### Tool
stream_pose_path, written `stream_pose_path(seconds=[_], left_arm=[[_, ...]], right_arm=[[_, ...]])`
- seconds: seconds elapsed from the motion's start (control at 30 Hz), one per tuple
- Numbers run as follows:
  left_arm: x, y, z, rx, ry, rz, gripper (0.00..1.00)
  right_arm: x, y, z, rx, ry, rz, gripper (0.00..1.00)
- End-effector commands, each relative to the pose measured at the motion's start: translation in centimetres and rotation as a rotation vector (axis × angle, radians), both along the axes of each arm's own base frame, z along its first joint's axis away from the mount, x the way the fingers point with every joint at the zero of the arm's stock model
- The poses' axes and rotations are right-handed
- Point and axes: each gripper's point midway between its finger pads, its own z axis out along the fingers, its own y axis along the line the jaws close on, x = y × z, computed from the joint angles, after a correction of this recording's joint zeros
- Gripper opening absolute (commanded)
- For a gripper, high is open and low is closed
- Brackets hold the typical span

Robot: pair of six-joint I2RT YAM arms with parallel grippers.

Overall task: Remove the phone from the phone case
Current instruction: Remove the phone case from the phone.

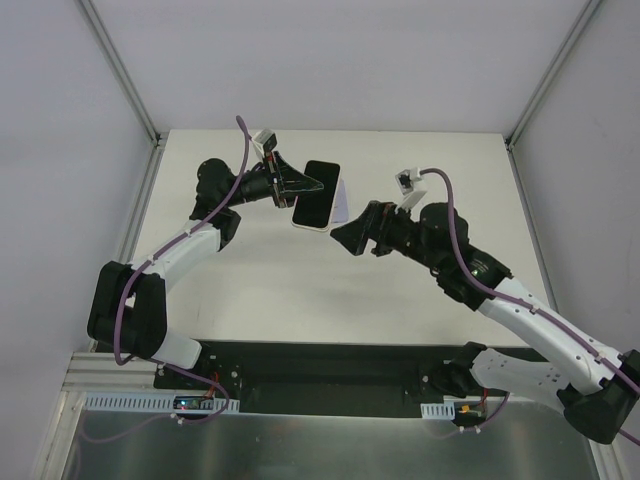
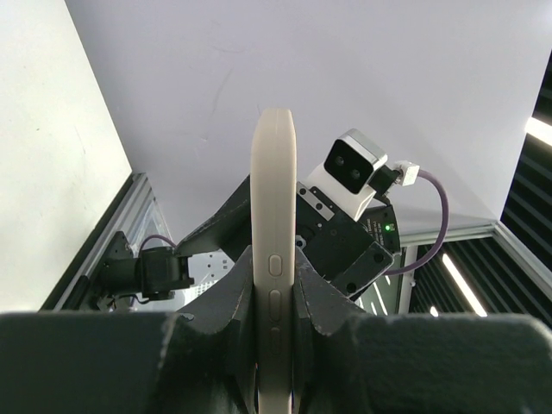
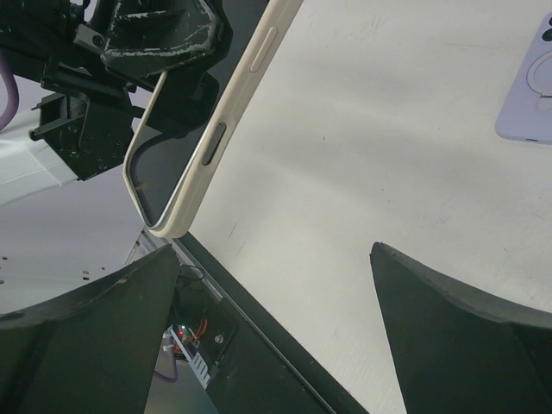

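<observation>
- Your left gripper [image 1: 312, 184] is clamped across the faces of the phone [image 1: 316, 195] and holds it in the air. A bump could swivel the phone or knock it loose.
- Your right gripper [image 1: 338, 238] hangs just beside the phone with its fingers wide apart, so closing carelessly could cause that bump.
- The lilac phone case [image 3: 530, 86] lies on the table [image 1: 400, 300], cut off at the frame's edge. You cannot tell whether the phone's cream rim is its own body.

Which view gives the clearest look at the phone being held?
Top external: the phone shows most of its dark screen, gripped by the left fingers. Left wrist shows only its side edge with buttons; right wrist shows one end and some screen.
</observation>
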Motion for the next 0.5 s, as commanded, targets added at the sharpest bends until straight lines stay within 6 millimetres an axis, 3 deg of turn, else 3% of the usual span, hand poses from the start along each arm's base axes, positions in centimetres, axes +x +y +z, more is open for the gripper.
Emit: stream_pose_path(seconds=[0.0, 0.2, 0.47], left_arm=[[-0.73, 0.67, 4.38, -0.06, -0.164, 0.03, 0.0], [-0.78, 0.7, 4.43, -0.061, -0.166, 0.032, 0.0], [-1.03, 0.78, 4.85, -0.066, -0.17, 0.031, 0.0]], right_arm=[[-0.12, -0.06, 4.35, 0.079, -0.081, -0.005, 0.96], [-0.24, 0.14, 5.35, 0.088, -0.094, 0.005, 0.96], [0.46, 0.24, 4.48, 0.059, -0.088, -0.015, 0.96]])
